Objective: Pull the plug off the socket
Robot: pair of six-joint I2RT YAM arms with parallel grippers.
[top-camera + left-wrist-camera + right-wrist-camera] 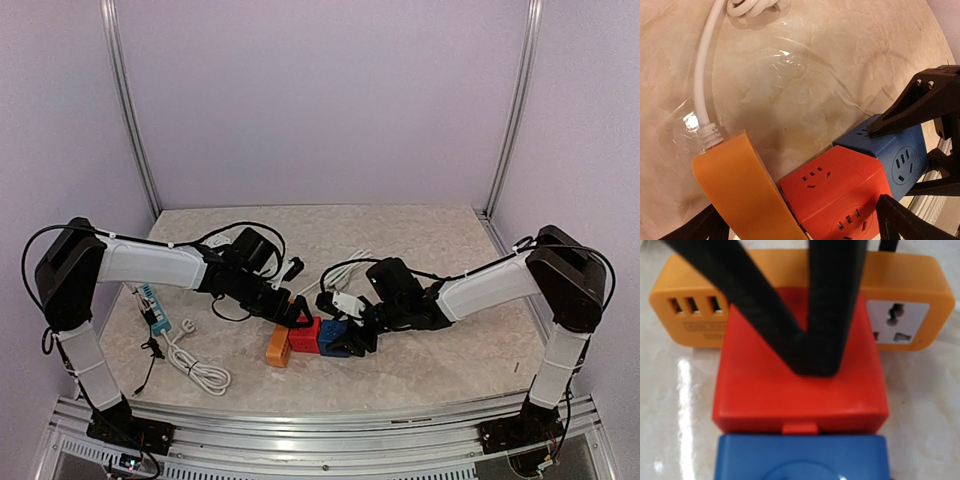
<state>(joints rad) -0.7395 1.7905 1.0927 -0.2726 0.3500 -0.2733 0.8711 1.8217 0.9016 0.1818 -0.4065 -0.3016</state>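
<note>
Moment of engagement, with no separation achieved. On the desk (430, 235) three units sit chained in a row: the orange socket block (278, 347), the red cube (307, 335) flush against it, and the blue cube (330, 330) flush against the red one. We take the blue cube to be the plug, though the red cube could equally serve as one.

The right pincer (352, 342) is clenched on the blue cube; in the left wrist view its fingers (912, 107) bear on opposite sides of that cube. The left pincer (298, 316) straddles the orange block and red cube, its fingers (905, 222) spread wide to either side. In the right wrist view one tip touches the red face, but the other contact lies out of frame, so we cannot tell whether this pincer is clamped firmly or only resting there.

The right wrist view shows no gap at either joint, and the small tab between red and blue sits fully home.

We judge approach and grasp to be done on the right side and bracing nearly so on the left. The pull itself, apart along the row, is left to do. The white cable (195, 365) lies slack beside the orange block.
</note>
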